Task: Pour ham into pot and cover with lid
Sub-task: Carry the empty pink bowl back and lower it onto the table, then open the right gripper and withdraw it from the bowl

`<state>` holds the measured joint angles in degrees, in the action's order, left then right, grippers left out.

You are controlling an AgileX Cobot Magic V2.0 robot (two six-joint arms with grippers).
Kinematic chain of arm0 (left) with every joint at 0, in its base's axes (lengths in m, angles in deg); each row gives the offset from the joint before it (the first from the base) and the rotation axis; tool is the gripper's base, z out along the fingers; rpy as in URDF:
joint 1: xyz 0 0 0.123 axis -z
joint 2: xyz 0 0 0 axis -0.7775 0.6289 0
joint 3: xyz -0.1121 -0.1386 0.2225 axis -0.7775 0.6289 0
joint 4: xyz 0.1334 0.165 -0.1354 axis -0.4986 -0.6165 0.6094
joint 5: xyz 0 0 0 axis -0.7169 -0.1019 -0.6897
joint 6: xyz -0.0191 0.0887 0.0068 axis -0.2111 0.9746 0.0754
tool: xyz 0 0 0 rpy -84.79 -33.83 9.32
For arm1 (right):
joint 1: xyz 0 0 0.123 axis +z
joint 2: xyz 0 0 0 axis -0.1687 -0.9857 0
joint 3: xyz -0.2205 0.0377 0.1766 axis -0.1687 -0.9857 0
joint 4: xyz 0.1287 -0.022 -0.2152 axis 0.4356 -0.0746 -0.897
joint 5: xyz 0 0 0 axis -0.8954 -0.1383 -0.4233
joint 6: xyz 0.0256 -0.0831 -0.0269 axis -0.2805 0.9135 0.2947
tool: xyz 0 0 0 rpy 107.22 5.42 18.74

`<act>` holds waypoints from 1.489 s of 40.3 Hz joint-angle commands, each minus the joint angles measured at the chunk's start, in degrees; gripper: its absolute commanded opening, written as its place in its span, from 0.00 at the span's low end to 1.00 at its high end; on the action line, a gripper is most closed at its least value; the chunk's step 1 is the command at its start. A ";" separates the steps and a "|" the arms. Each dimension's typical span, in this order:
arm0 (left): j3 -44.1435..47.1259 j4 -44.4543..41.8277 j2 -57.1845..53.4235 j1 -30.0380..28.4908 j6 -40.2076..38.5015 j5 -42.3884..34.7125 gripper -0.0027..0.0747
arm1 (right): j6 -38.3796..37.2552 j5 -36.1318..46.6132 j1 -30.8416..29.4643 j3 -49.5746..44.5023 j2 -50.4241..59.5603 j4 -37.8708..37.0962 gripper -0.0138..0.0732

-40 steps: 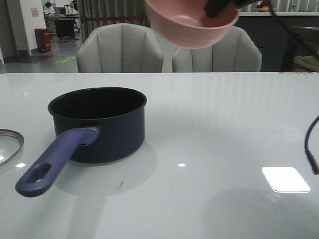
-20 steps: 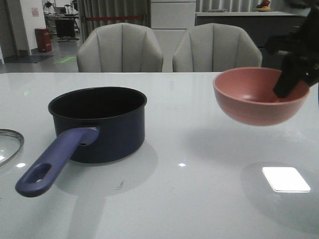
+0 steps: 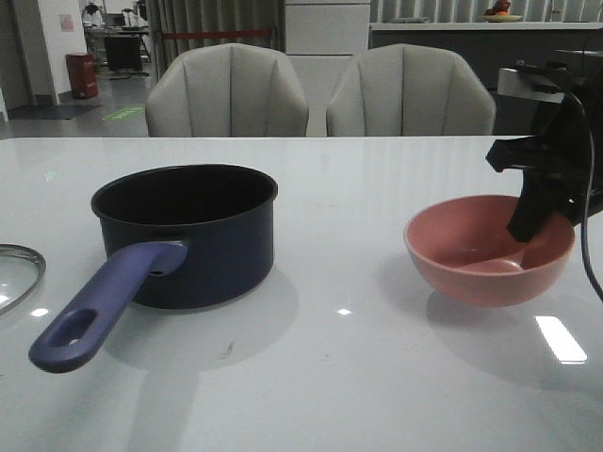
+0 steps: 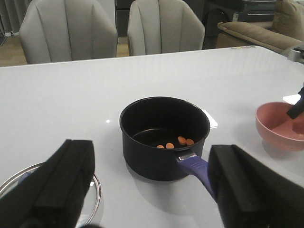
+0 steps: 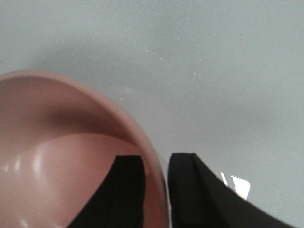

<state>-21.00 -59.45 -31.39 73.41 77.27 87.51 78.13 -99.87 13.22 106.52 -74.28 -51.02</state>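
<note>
The dark navy pot stands left of centre, its purple-blue handle pointing toward me. In the left wrist view several orange ham pieces lie in the pot. The glass lid lies flat at the left edge; its rim also shows in the left wrist view. My left gripper is open and empty, hovering near the pot's handle side. My right gripper is shut on the rim of the pink bowl, which rests on the table at right; one finger is inside the bowl.
Two grey chairs stand behind the far table edge. A black cable hangs by the right arm. The bowl also shows in the left wrist view, to the right of the pot.
My right gripper has carried the pink bowl from high above the pot down and to the right, and the bowl now sits upright on the table. The pot and lid have not moved.
</note>
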 commanded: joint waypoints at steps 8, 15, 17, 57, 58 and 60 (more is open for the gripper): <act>-1.59 0.04 0.43 0.41 -0.30 -4.59 0.72 | -0.11 3.99 -0.40 1.94 3.81 -2.23 0.61; -1.59 0.04 0.43 0.41 -0.30 -4.59 0.72 | -0.05 1.38 -0.45 1.81 10.49 -3.86 0.61; -1.59 0.04 0.43 0.41 -0.30 -4.59 0.72 | -0.05 1.44 -0.38 1.13 13.03 -3.19 0.61; -1.59 0.04 0.43 0.41 -0.30 -4.59 0.72 | 0.12 35.98 11.99 -51.61 80.05 0.15 0.60; -1.59 0.04 0.43 0.41 -0.30 -4.59 0.72 | 0.12 35.77 11.99 -52.14 80.82 0.15 0.60; -1.59 0.04 0.43 0.41 -0.30 -4.59 0.72 | 0.12 35.40 11.99 -53.29 82.22 0.15 0.60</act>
<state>-21.00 -59.45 -31.39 73.41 77.27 87.51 78.13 -68.06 25.10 53.28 5.91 -51.14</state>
